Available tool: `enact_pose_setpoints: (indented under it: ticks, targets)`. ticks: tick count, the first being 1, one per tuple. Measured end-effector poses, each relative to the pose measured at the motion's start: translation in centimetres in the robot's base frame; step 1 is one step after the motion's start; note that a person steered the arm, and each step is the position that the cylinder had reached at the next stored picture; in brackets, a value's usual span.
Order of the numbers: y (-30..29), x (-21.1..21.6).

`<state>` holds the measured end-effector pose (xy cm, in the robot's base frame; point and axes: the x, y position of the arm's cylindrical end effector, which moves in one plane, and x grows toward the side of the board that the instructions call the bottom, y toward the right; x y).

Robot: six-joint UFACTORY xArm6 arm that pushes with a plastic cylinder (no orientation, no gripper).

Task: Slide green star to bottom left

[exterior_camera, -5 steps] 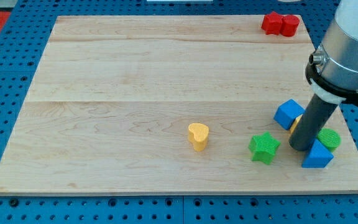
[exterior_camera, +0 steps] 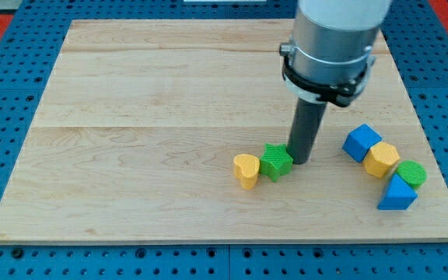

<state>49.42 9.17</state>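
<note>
My tip (exterior_camera: pixel 301 160) touches the green star (exterior_camera: pixel 276 162) on its right; no hand on this rig. Star abuts the yellow heart (exterior_camera: pixel 246 169) mid-desk (exterior_camera: pixel 131 117). Approx. halfway; bottom-left corner still far.

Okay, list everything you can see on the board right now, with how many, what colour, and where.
green star: 1, green, bottom centre of the board, touching the yellow heart
yellow heart: 1, yellow, just to the view's left of the star
blue cube: 1, blue, right side
yellow block: 1, yellow, below-right of the cube
green round block: 1, green, near the right edge
blue triangular block: 1, blue, bottom right
wooden board: 1, light wood, on a blue pegboard
my tip: 1, dark rod end, against the star's right side
</note>
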Motion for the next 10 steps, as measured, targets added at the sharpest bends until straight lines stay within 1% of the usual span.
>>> enact_pose_setpoints:
  ticks: [1, 2, 3, 5, 6, 7, 8, 10]
  targets:
    - [-3.1, -0.3]
    - [-4.3, -0.3]
    - [-4.9, -0.2]
    - [-4.0, 0.3]
    - [-3.9, 2.2]
    - [-4.8, 2.6]
    - [-7.0, 2.6]
    - [-13.3, 2.6]
